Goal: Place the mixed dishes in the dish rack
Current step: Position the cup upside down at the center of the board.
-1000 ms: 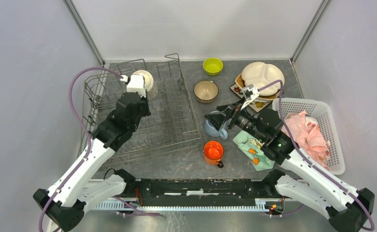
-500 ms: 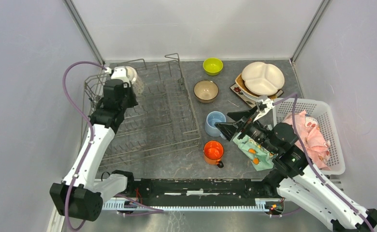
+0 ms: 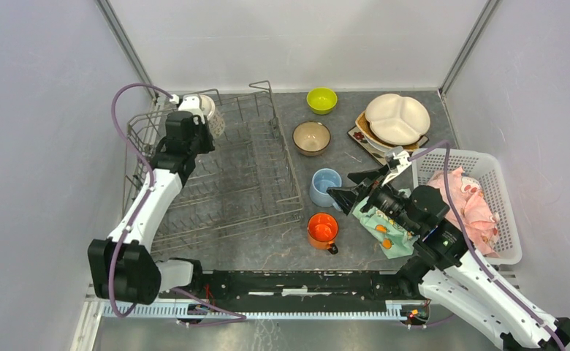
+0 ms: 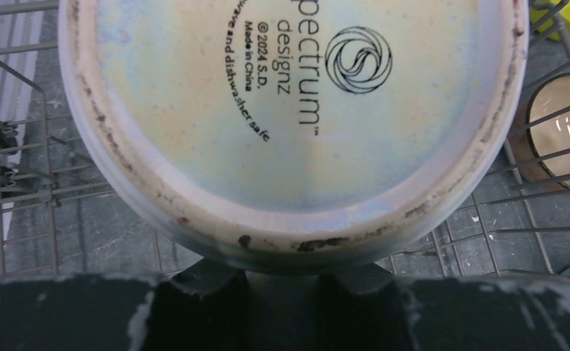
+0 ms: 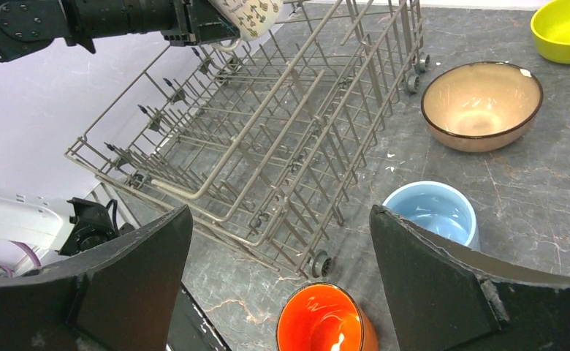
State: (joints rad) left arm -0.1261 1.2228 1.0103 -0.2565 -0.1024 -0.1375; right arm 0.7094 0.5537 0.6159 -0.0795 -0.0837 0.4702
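Placement step, by the look of it. Clamped by the left gripper (image 3: 203,123) by its handle, white patterned mug (image 3: 210,117) held over the far-left corner of the dish rack (image 3: 231,183), above the raised wire side; contact with the wires not possible to judge. Seen from the left wrist: stamped base of the mug (image 4: 289,110) square to the lens, so long axis roughly in line with the jaws, mouth pointing away from the wrist, towards the rack beyond. From overhead, tipped well off upright, patterned wall showing. Handle partly visible.

Next, probably: lower into the corner, mouth downward over or between the tines, settle it steady, then release. Calls for care with the raised side close by.

Right gripper (image 3: 349,189) spread wide and holding nothing, hovering just beside the light-blue mug (image 3: 324,183), orange mug (image 3: 322,228) near. Both on the table outside the rack, like the tan bowl (image 3: 311,137).
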